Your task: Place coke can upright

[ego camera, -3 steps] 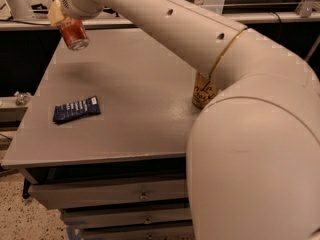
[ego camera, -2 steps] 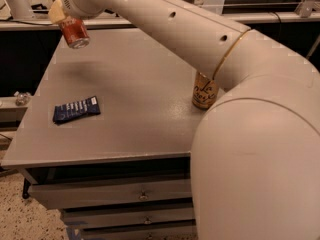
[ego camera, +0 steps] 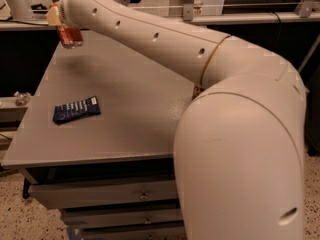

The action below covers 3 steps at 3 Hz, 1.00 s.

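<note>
Red-orange coke can [ego camera: 70,37] is up in the air over the far left corner of the grey table [ego camera: 135,109], not touching the top. The gripper [ego camera: 60,21] on the white arm [ego camera: 165,44] is clamped on the can from the side. The can looks roughly upright, slightly tilted. A dark blue packet [ego camera: 76,109] lies flat near the left edge, well apart from the can. Drawers [ego camera: 105,194] sit under the near edge.

A grey table [ego camera: 125,134] with drawers [ego camera: 100,194] under its top stands on a speckled floor [ego camera: 10,209]. A dark blue packet [ego camera: 76,109] lies flat on the table's left part, towards the front. A gold can [ego camera: 197,90], mostly hidden, shows at the table's right side. The hand [ego camera: 64,25] hangs over the table's far left corner.
</note>
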{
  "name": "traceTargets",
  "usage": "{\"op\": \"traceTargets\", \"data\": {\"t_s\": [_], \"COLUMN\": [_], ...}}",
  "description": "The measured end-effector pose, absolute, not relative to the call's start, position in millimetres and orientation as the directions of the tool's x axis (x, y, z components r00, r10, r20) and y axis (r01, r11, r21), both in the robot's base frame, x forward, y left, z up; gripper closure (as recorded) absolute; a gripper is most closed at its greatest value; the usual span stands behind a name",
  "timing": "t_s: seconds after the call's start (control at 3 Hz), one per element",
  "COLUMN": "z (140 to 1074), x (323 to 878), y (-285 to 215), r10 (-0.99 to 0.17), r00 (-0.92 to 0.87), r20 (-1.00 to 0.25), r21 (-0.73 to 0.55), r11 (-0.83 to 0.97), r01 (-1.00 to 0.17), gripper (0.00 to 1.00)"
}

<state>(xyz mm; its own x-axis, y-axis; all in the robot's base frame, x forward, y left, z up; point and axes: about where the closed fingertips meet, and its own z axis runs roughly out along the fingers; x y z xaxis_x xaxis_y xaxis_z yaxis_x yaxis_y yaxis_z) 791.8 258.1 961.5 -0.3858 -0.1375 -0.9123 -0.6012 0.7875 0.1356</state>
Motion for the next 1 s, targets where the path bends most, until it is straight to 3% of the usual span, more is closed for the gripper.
{"op": "traceTargets", "data": {"t_s": [1.0], "z": [954.8], "x": [804.5], "y": [261.7], "r10": [-0.053], "r00": [-0.344], "r20": [-0.938], "r21": [0.167], "r11": [0.798], "r01": [-0.579], "gripper": [1.0]}}
